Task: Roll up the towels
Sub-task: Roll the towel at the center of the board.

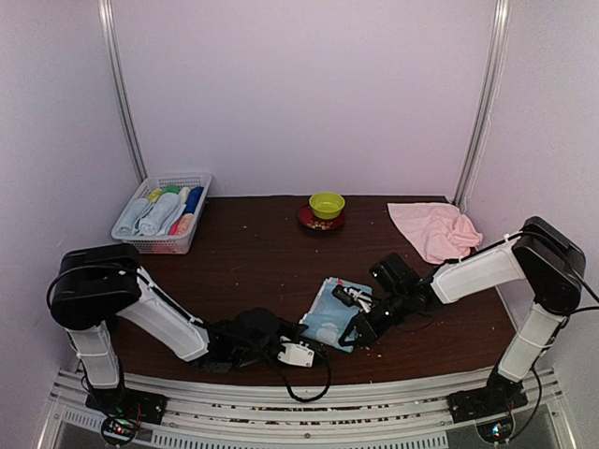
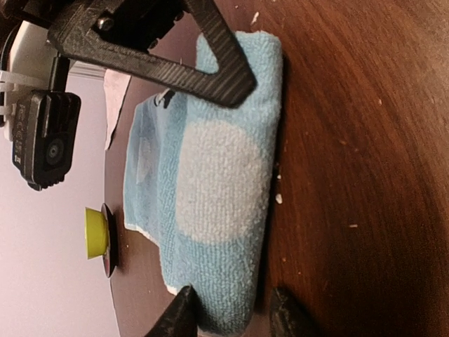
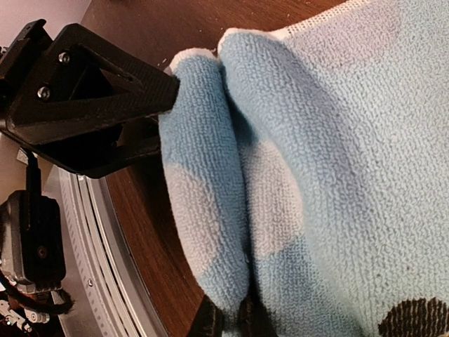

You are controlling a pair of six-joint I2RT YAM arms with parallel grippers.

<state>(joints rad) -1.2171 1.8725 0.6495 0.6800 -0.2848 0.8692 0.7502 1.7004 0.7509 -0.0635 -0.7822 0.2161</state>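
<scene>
Terry cloth like this gives under the slightest touch. The light blue terry towel with white patches (image 1: 332, 313) lies near the front edge of the dark brown wooden table (image 1: 253, 262), between the two arms, with one long side turned over into a fat, loose fold. The right gripper (image 3: 230, 321) is pressed almost together on a pinch of that fold at one end. The left gripper (image 2: 231, 312) has a finger on each side of the fold at the other end (whether it is squeezing, I cannot tell). I judge the cloth light, soft and limp, likely to sag or spring open between the two holds, so the grip belongs on the thick doubled edge, near both ends. The pale pink cloth towel (image 1: 432, 229) sits crumpled at the far right corner, well apart.
</scene>
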